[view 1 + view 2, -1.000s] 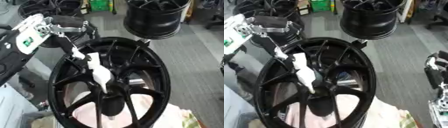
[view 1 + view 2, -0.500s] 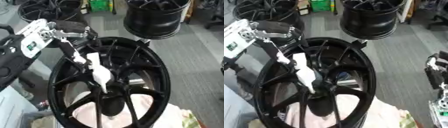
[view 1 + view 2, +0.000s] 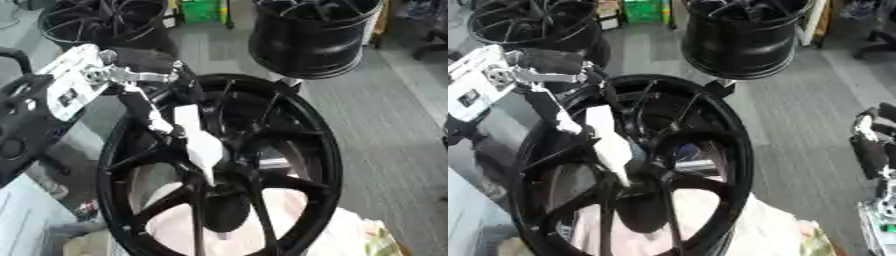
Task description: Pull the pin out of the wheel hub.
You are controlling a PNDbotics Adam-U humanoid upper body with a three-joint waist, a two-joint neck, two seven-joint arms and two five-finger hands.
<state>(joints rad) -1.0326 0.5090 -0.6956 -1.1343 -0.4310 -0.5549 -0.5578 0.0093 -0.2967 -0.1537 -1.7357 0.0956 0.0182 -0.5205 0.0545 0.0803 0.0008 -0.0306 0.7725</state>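
The big black wheel [image 3: 219, 170] fills the middle of the scene, standing tilted with its spokes fanning out from the hub [image 3: 229, 172], and everything else sits around it. The white pin [image 3: 199, 142] is right there on the wheel's face, a long pale piece running from just above the hub up and to the left along a spoke, its lower end at the hub. The left hand [image 3: 144, 87] comes in from the wheel's upper left, its black and silver fingers reaching over the rim toward the top end of the pin; its fingers look bent near the pin's upper tip, but whether they actually grip it I cannot tell, the parts there blur together. Behind the hand, a white and silver forearm [image 3: 74, 80] slants away to the wheel's left. The right hand [image 3: 877, 145] shows only in the right eye view, well off to the wheel's right, dark and idle beside the grey floor [image 3: 394, 130], and its fingers cannot be made out. Beyond the wheel's top edge a second black wheel [image 3: 315, 35] stands on the floor, and another dark wheel [image 3: 105, 22] lies up to the left. Under the wheel's lower part, pale pink cloth [image 3: 341, 235] shows through the spokes.
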